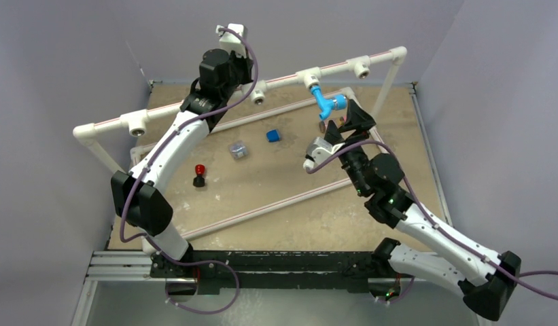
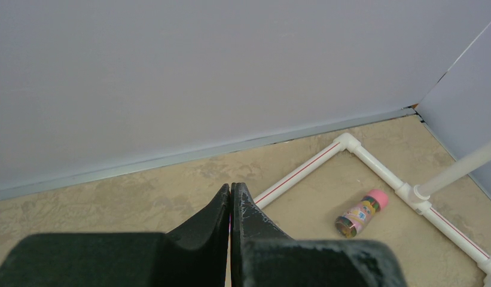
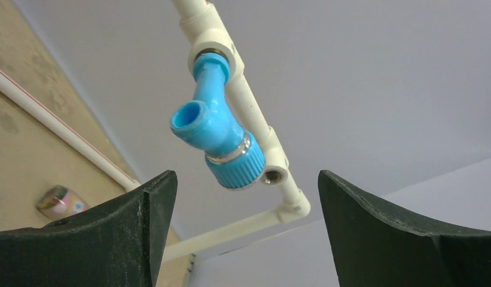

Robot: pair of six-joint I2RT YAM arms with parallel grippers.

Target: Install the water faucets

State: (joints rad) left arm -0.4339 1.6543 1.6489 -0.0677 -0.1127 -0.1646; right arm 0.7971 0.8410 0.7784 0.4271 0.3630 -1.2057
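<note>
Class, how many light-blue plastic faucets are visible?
1: the light-blue plastic faucet hangs from the raised white pipe, beyond the open right gripper. Others may be hidden.

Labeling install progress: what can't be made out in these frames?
Faucet thread depth: right wrist view, the tee socket hides it.
Bottle: top view, mostly behind the right hand.
Anything pinched in the shut left hand: left wrist view, fingers hide it.
Grey item mid-table: top view, too small to identify.
</note>
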